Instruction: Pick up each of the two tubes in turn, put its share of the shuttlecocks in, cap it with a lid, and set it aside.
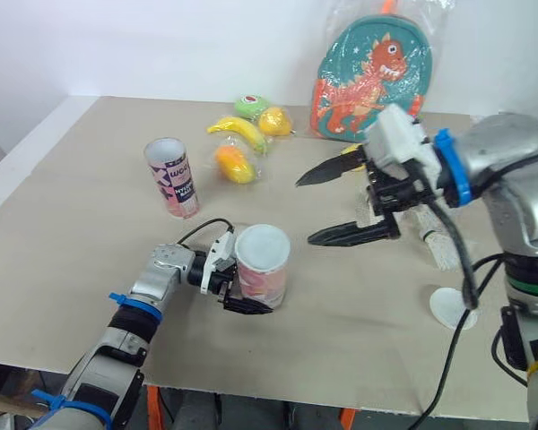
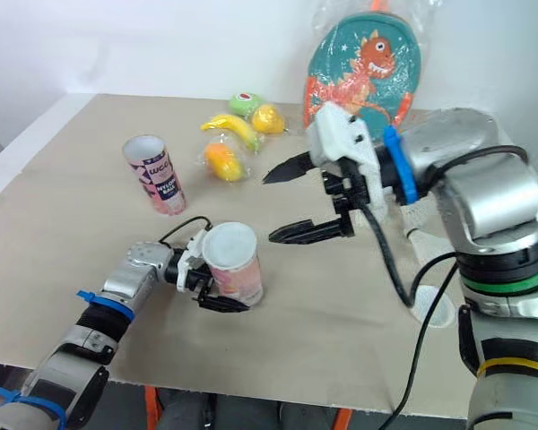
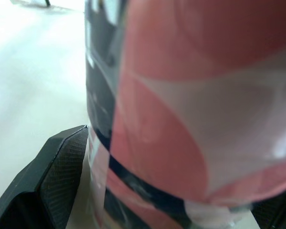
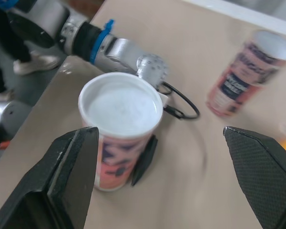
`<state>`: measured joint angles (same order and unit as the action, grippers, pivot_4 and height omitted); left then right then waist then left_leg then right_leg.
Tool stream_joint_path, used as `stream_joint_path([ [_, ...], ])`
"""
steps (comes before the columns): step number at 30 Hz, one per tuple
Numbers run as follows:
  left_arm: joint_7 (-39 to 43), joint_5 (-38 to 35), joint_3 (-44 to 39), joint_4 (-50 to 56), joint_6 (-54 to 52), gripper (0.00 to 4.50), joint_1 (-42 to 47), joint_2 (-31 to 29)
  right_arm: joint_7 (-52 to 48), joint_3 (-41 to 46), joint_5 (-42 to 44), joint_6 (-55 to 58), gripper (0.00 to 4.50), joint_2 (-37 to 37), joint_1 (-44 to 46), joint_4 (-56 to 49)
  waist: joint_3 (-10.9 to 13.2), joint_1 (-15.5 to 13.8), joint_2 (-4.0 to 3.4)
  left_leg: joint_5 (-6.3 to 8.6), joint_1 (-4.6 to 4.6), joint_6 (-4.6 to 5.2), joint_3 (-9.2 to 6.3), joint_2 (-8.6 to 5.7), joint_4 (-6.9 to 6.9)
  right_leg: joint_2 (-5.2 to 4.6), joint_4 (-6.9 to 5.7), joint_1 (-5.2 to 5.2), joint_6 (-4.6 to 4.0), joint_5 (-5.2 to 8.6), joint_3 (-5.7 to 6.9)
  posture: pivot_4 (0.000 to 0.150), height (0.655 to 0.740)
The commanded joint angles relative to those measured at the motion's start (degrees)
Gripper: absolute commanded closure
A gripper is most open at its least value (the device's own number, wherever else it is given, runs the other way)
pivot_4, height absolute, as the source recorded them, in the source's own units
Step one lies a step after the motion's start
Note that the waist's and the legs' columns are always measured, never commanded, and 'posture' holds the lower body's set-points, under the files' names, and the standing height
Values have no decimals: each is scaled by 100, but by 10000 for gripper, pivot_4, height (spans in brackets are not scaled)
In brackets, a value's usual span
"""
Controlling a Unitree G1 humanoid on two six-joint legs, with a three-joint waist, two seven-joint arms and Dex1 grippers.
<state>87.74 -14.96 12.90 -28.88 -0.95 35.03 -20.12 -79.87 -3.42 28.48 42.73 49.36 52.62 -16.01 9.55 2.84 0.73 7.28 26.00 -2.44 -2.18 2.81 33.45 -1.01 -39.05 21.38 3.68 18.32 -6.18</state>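
A pink, white and dark patterned tube (image 1: 263, 269) stands upright on the beige table (image 1: 90, 269) near its front edge, with a white lid (image 4: 120, 102) on top. My left gripper (image 1: 249, 291) is shut on the tube's lower half from the left. My right gripper (image 1: 305, 210) hangs open in the air just right of and above that tube, with nothing between its fingers. A second tube (image 1: 171, 176) of the same pattern stands at the back left. A loose white lid (image 1: 453, 307) lies at the front right, and white shuttlecock feathers (image 1: 441, 244) show behind my right arm.
Bagged toy fruit lies at the back middle: a banana (image 1: 236, 129), an orange piece (image 1: 235, 164), a green one (image 1: 250, 106) and a yellow one (image 1: 274, 120). A teal dinosaur backpack (image 1: 373, 76) in plastic leans against the back wall. The table's left edge (image 1: 18, 161) runs diagonally.
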Motion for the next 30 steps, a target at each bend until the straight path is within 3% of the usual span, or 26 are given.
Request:
stream_joint_path([
  [1,-14,147,-81,-184,102,0,-122,-321,305,521,364,221,238,171,-202,-366,2,9,-3,0,-2,0,-1,4,-1,4,-1,1,-3,-1,0,1500,7400],
  [11,-26,-115,-509,127,24,0,-403,-945,1225,1363,852,547,238,424,-1586,-988,5,5,-1,0,-1,0,-2,9,3,8,-1,-1,-7,-4,1,1500,7400],
  [14,97,-440,-840,646,-377,0,-742,-1418,1557,1360,423,276,238,398,-2573,-1115,10,10,32,0,0,1,-7,16,-1,14,0,-2,-11,0,4,1500,7400],
  [19,96,-1107,-1265,1639,-1660,0,-1385,-2162,1953,1113,356,-50,238,-10,-3500,-1218,41,-7,4,6,4,-7,-9,24,2,20,-4,0,-15,4,6,1500,7400],
  [22,3,-1226,-1399,1971,-1840,0,-1661,-2369,2137,858,374,-123,238,-296,-3511,-1144,55,4,25,7,7,-9,-12,32,3,26,-4,4,-20,4,9,1500,7400],
  [30,-314,-1517,-1744,2366,-1297,0,-1916,-1956,2255,161,411,-140,238,-733,-3184,-1128,69,-26,40,0,7,-17,-12,31,13,21,-3,-2,-16,-4,13,1500,7400],
])
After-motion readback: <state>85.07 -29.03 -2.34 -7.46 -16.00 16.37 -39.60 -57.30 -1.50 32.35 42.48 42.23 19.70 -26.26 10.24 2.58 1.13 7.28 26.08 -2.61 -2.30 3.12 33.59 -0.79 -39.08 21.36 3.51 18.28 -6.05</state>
